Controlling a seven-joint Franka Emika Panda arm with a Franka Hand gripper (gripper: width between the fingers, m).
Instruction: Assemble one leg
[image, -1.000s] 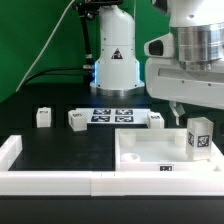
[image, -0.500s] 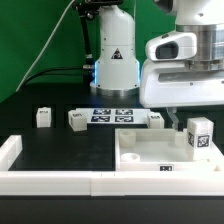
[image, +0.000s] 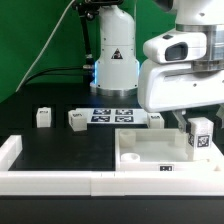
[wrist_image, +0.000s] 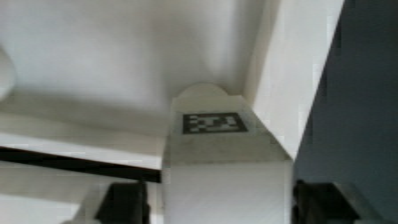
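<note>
One leg (image: 200, 134), a stubby white peg with a marker tag, stands upright on the right part of the large white panel (image: 150, 152). My gripper (image: 191, 121) hangs right at it. In the wrist view the leg (wrist_image: 222, 150) lies between my two dark fingers (wrist_image: 121, 202), with a gap on each side. The jaws are open and do not touch it. Three more legs (image: 42, 117) (image: 77, 119) (image: 157, 120) sit on the black table further back.
The marker board (image: 113, 115) lies behind the legs, in front of the robot base (image: 114, 60). A long white rail (image: 60, 182) runs along the front edge, with a raised end at the exterior view's left (image: 10, 148).
My hand has shifted slightly and stayed at the same height. The leg on the panel has not moved.
</note>
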